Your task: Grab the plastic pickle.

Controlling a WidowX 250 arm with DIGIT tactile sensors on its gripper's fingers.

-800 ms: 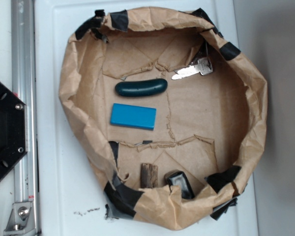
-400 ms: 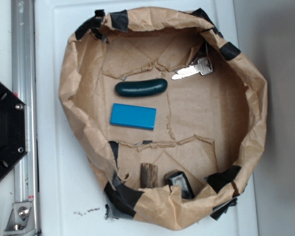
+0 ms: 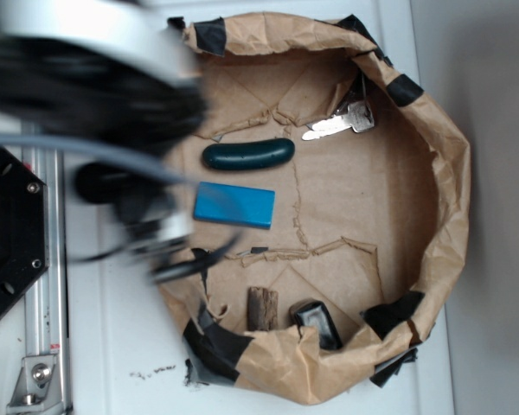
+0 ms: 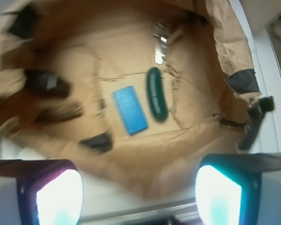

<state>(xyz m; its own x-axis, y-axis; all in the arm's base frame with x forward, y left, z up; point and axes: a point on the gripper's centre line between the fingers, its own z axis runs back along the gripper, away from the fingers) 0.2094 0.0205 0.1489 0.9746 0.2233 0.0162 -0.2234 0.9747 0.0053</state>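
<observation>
A dark green pickle (image 3: 247, 155) of smooth, glossy plastic lies in a crumpled brown paper basket (image 3: 454, 186) patched with matt black tape. Just below the pickle, a bright blue block (image 3: 234, 205) looks smooth and matt. Keys (image 3: 339, 124) are shiny metal; a small brown piece (image 3: 262, 308) is rough wood.

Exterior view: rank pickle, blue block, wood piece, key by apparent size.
1. blue block
2. plastic pickle, similar length but narrower
3. key
4. wood piece, close to the key; that order is unsure.
</observation>
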